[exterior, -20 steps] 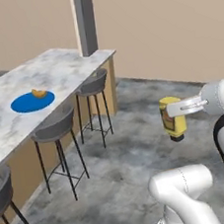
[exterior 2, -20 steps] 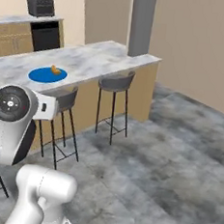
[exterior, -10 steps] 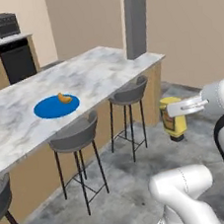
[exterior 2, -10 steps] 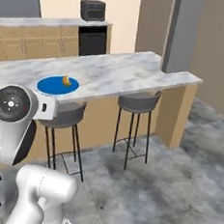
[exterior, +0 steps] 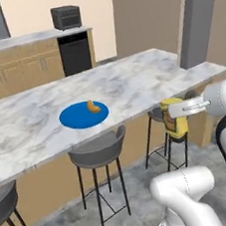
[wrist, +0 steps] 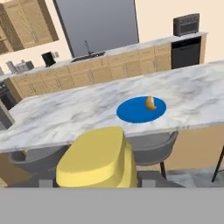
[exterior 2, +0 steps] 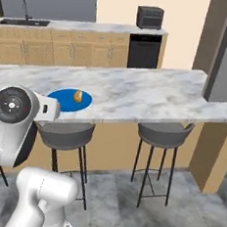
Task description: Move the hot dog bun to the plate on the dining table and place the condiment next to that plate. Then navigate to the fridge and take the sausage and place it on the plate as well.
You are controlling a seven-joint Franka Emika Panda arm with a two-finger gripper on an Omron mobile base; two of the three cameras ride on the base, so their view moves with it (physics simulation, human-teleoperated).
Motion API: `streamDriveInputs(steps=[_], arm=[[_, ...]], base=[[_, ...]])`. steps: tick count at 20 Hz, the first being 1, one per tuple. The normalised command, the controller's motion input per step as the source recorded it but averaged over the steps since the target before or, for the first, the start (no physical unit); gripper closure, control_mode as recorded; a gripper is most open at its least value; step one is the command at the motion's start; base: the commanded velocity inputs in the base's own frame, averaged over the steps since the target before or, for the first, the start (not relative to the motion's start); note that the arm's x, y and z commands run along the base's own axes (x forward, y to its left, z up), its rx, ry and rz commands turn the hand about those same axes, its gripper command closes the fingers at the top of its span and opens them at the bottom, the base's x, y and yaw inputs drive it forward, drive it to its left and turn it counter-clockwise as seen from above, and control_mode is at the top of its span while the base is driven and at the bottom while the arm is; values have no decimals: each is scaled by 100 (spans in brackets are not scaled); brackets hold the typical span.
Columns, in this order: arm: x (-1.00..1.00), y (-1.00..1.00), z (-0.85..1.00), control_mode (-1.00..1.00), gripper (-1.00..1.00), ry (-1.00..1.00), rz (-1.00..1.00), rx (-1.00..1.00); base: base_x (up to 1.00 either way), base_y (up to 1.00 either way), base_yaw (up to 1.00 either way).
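Note:
My gripper point(exterior: 181, 109) is shut on the condiment point(exterior: 175, 121), a yellow squeeze bottle held in the air off the near right edge of the dining table point(exterior: 136, 79). In the hand view the bottle point(wrist: 98, 161) fills the lower centre. The blue plate point(exterior: 83, 114) lies on the marble top to the bottle's left, with the hot dog bun point(exterior: 92, 106) on its right part. The plate point(exterior 2: 70, 99) and bun point(exterior 2: 78, 96) also show from the right, and in the hand view the plate point(wrist: 141, 109) carries the bun point(wrist: 150, 103). The fridge and sausage are out of view.
Grey stools point(exterior: 99, 151) point(exterior 2: 163, 135) stand under the table's near edge. A grey pillar point(exterior: 199, 19) rises at its right end. Behind run wooden cabinets point(exterior 2: 68, 47) with a black appliance point(exterior 2: 144, 50), a toaster oven point(exterior 2: 150, 17) and a sink point(wrist: 89, 56).
The whole picture has shifted, so the base has driven and turned. The table now lies nearer and more square to the view. The bottle stays in my gripper.

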Motion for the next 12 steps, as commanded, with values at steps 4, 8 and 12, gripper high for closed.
streamDriveInputs(steps=[4,8,12], arm=[[0,0,0,100,100,0,0,0],[0,0,0,100,100,0,0,0],[0,0,0,100,100,0,0,0]], base=[[77,-42,52],[81,-44,35],[80,-39,17]])
